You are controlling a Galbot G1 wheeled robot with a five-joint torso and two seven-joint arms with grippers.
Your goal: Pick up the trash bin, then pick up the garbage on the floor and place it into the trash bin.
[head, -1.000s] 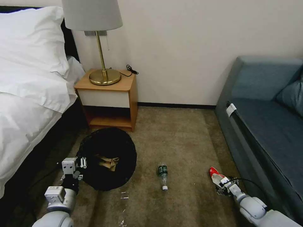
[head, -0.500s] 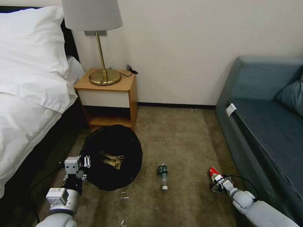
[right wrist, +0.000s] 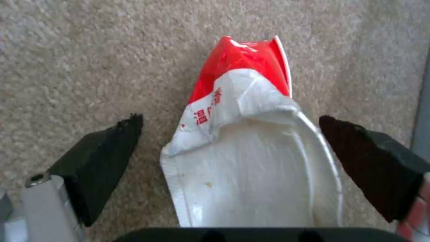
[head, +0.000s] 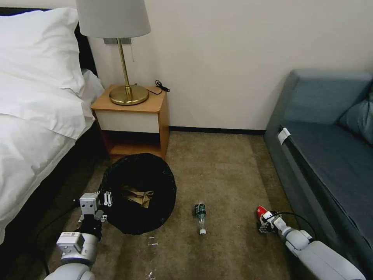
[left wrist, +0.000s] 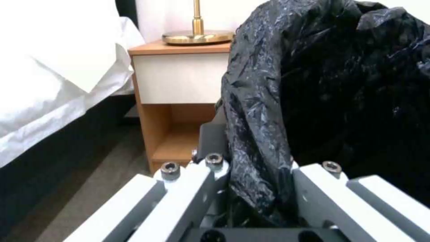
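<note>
The trash bin (head: pixel 155 175), lined with a crinkly black bag (left wrist: pixel 340 84), stands on the carpet before the nightstand. A crumpled brown paper bag (head: pixel 136 195) lies inside it. My left gripper (head: pixel 101 202) is shut on the bin's left rim; in the left wrist view my left gripper (left wrist: pixel 260 188) pinches the black plastic. Of the garbage, a small clear green-labelled bottle (head: pixel 200 217) lies on the floor to the right of the bin. The red-and-white wrapper (head: pixel 260 212) lies near the sofa. My right gripper (head: pixel 265 223) is low over it and open, one finger on each side of the wrapper (right wrist: pixel 251 141).
A wooden nightstand (head: pixel 134 124) with a brass lamp (head: pixel 126 93) stands behind the bin. The bed (head: pixel 35 128) runs along the left and a blue-grey sofa (head: pixel 330 155) along the right. Small clear scraps (head: pixel 152 241) lie on open carpet (head: pixel 217 175).
The bin has shifted a little to the right, held by my left gripper. My right gripper has moved forward and down over the red-and-white wrapper, hiding more of it.
</note>
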